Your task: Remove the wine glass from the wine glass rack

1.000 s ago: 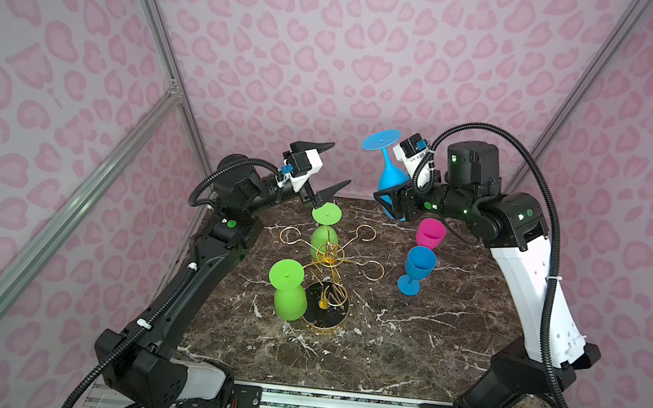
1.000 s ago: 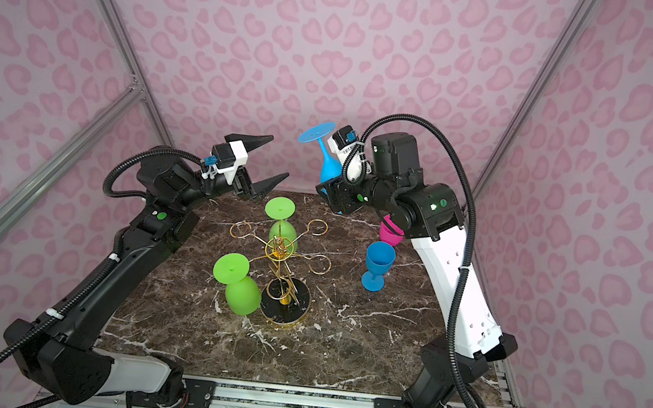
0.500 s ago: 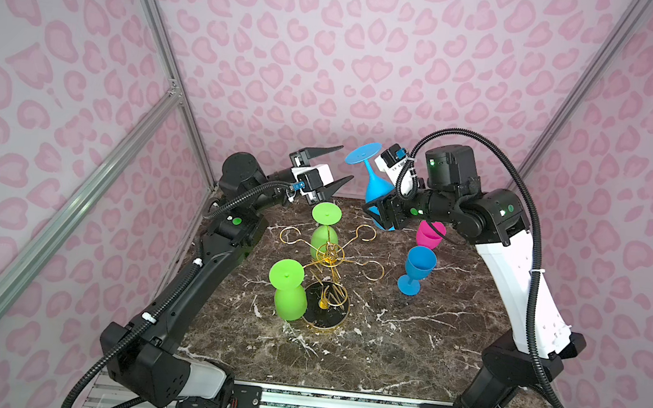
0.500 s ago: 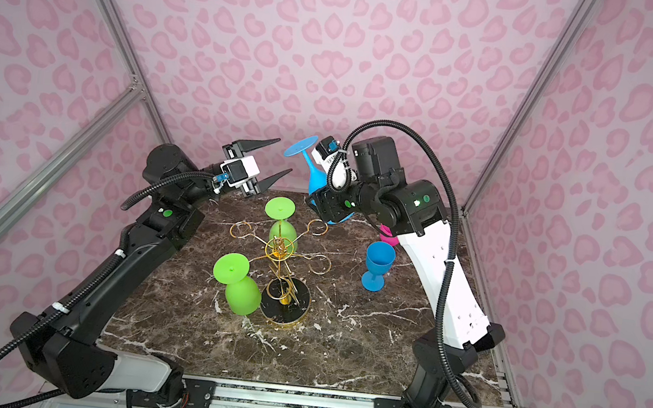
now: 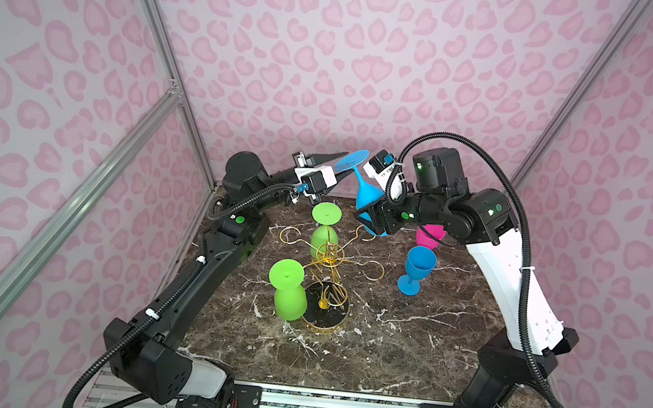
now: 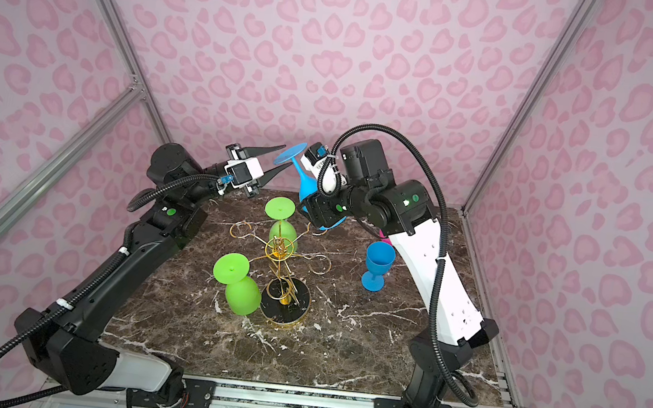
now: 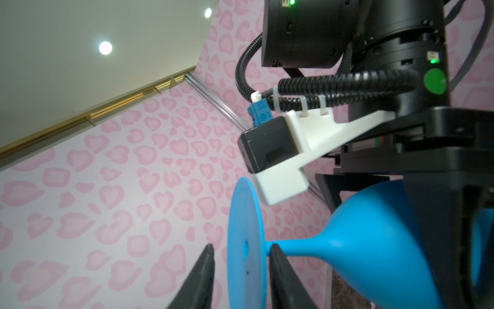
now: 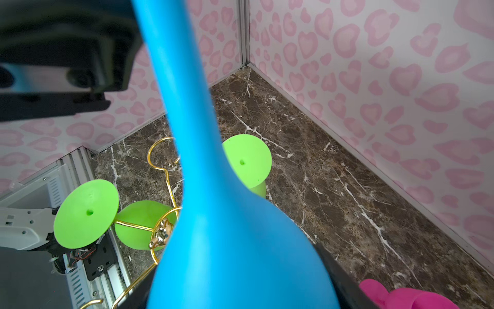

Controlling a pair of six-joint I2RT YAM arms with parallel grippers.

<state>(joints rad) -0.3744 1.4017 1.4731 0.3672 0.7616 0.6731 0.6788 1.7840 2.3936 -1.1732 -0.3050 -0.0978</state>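
Handover looks under way at upper centre of a top view: your left gripper [image 5: 346,165], wide apart a second ago, has narrowed around the foot of the blue wine glass [image 5: 366,196] but is not clamped yet. Just right of it, the right gripper [image 5: 373,218] clenches the bowl, foot upward. The glass seems clear of the wine glass rack [image 5: 327,255] below it, so removal looks done.

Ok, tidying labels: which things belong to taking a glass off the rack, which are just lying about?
Job: rack; blue wine glass; right gripper, jaws shut on it; left gripper, jaws around its foot; back green glass; front green glass, both on the rack.
Lying about: blue goblet; pink glass.
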